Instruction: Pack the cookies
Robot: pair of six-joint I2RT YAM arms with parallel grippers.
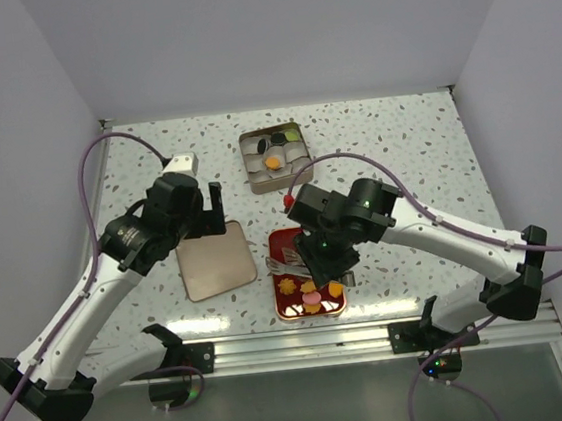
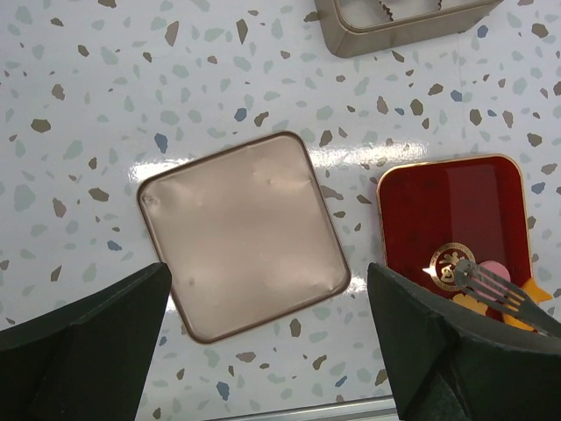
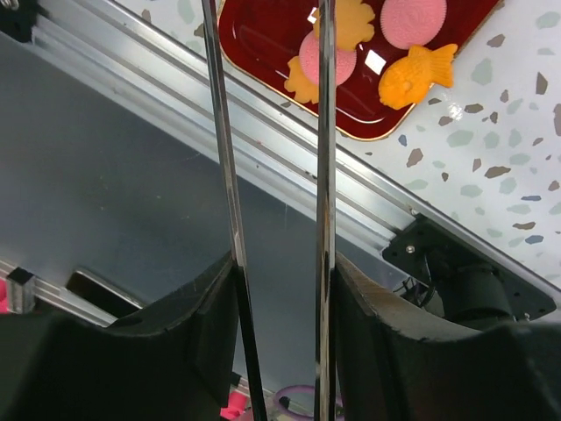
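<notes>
Two robot arms reach over a speckled tabletop [image 1: 405, 147]. The cookies [image 3: 344, 63] are small flat biscuits: pink rounds and orange shapes, among them a fish-shaped orange cookie [image 3: 416, 74]. They lie close together at the lower end of a red tray [image 1: 280, 239], in the lower middle of the overhead view. A few more sit in the compartments of an open tin [image 1: 249, 169] at the upper middle.

They look light, stiff and brittle, with thin edges that could chip under a hard squeeze. The glossy tray may let them slide. They are probably best taken one at a time, edge to edge across the rim, with gentle pressure.

The right fingers [image 3: 377, 324] pinch a pair of metal tongs [image 3: 230, 175], pressing the two thin blades partly together. In the right wrist view the blades run from the bottom past the top edge, so their tips are out of sight. The cookies lie at the top of that frame, one pink round partly behind the right blade. In the left wrist view a tong tip [image 2: 491, 285] shows at the lower right over the tray, just beside a pink cookie [image 2: 495, 267]. Whether they touch cannot be told.

The left fingers [image 2: 88, 351] are spread wide and hold nothing. They hover above the tin's lid [image 2: 245, 237], well apart from the cookies.
</notes>
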